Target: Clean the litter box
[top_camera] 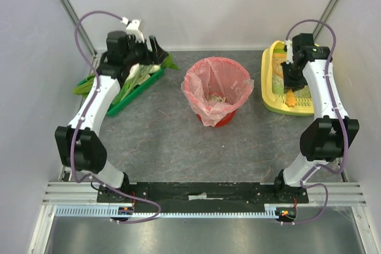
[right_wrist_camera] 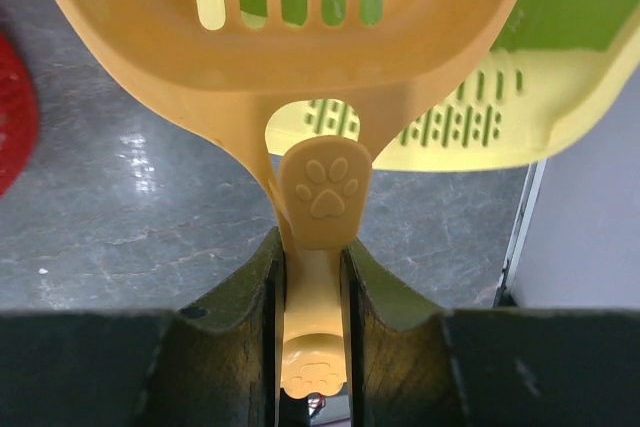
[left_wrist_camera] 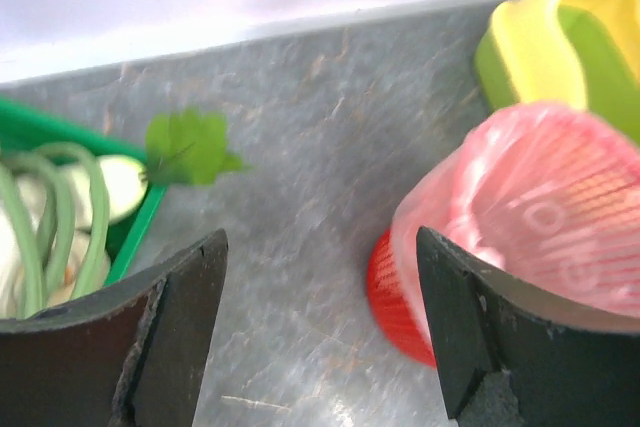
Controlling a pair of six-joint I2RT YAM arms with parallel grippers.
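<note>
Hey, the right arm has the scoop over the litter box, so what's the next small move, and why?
Probably lower the orange slotted scoop into the litter. The right gripper is shut on its handle. The scoop looks empty, with green showing through its slots, and it hangs above the slotted end of the litter box, so dipping in seems the natural step.

Overhead, wrist close-ups; litter box (top_camera: 266, 87) shared

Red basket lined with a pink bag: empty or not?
Not empty: pale beige grains lie at the bottom of the pink-lined red basket.
</note>
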